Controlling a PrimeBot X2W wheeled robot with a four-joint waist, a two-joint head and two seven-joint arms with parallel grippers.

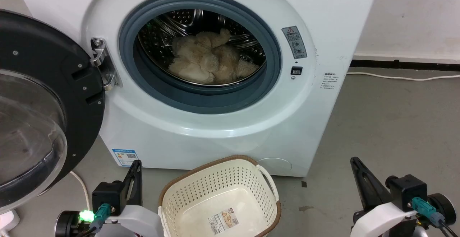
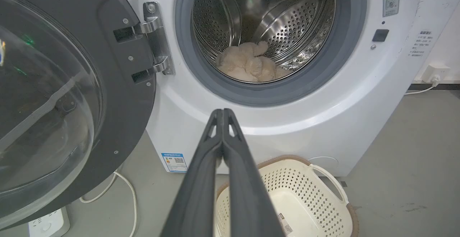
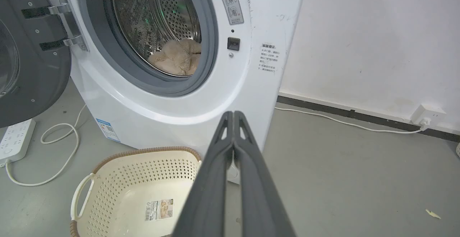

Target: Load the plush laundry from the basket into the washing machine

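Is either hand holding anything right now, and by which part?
Nothing is held. The left hand and right hand are both shut and empty; the plush laundry lies inside the washing machine.

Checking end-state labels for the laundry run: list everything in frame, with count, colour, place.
White front-loading washing machine: 1, white with grey door ring, straight ahead on the grey floor.
Black-framed round glass door: 1, black, swung open at left.
Perforated steel drum: 1, silver, inside the machine.
Fluffy cream-beige plush laundry: 1, cream-beige, lying in the drum.
Cream perforated plastic basket with brown rim: 1, cream, on the floor before the machine.
Paper label: 1, white, on the basket's bottom.
White power strip: 1, white, on the floor below the door.
White wall socket: 1, white, low on the wall right of the machine.
Robot's left gripper: 1, dark, shut, holding nothing.
Robot's right gripper: 1, dark, shut, holding nothing.
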